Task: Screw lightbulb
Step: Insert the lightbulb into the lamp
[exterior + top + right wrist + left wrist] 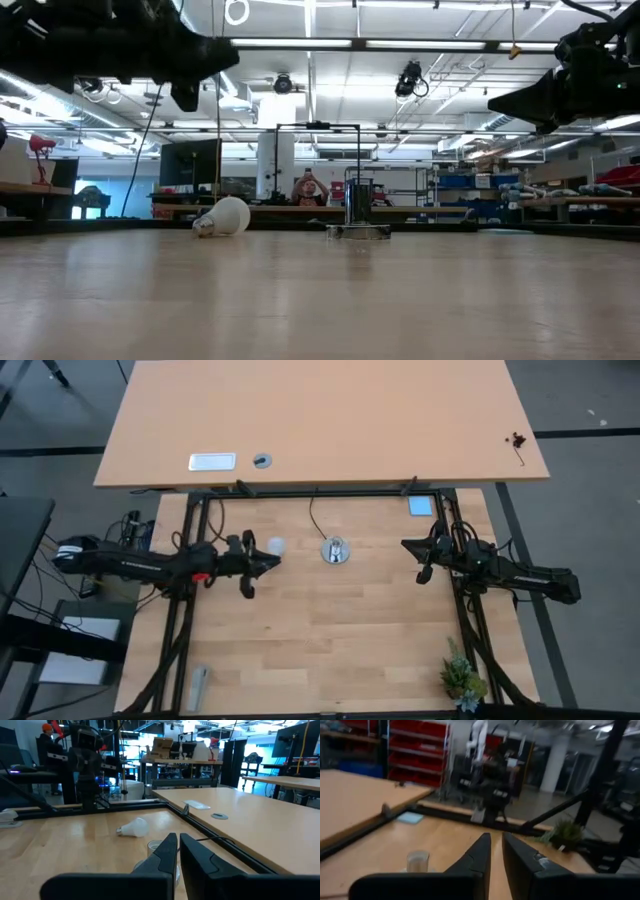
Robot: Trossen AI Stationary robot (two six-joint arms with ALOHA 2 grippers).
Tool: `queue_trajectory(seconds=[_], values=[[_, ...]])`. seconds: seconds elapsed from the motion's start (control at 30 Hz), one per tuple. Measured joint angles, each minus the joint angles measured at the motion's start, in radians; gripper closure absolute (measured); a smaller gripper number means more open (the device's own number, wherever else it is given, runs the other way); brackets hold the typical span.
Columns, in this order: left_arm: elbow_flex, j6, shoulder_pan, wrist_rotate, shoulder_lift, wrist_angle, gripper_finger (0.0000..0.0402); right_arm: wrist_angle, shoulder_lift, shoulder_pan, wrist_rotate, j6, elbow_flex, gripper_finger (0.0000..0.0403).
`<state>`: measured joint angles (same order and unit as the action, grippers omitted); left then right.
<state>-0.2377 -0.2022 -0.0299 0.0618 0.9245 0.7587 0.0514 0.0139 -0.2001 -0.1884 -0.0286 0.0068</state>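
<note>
Left arm: it reaches in from the table's left side and is raised off the wood, as the low view shows.
Left gripper (268,561): its fingers are pressed nearly together, with only a thin slit between them in the left wrist view, and they hold nothing. It hangs just beside the bulb, on the bulb's left and slightly nearer the front edge.
Lightbulb (275,546): it lies on its side on the table, loose, with its threaded end turned away from the socket. It is left of the socket and apart from it.
Socket (336,551): a round silvery base that stands upright near the middle of the table's far part. A thin black cord (312,515) runs back from it.
Right gripper (424,561): it is held above the table to the right of the socket. Its fingers are also closed to a narrow slit and hold nothing.
Step in hand: judged as the very start, since the bulb is not yet picked up and nothing is threaded.
Next move: the left gripper would likely need to spread its fingers, come down over the bulb's glass, and close gently. Then it can turn the base toward the socket.
</note>
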Motion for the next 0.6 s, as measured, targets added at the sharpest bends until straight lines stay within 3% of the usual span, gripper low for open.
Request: queue_trajectory(seconds=[0.17,0.33,0.6], values=[[-0.054,-0.037,0.0,0.053,0.042,-0.101,0.0326,0.002,0.0,0.0,0.0,0.0,0.0,0.0373],[-0.126,-0.042,0.0,0.166,0.047,-0.317,0.0311,0.003,0.0,0.0,0.0,0.0,0.0,0.0373],[-0.219,-0.199,0.018,0.302,0.047,-0.601,0.0291,0.008,0.0,0.0,0.0,0.0,0.0,0.0373]])
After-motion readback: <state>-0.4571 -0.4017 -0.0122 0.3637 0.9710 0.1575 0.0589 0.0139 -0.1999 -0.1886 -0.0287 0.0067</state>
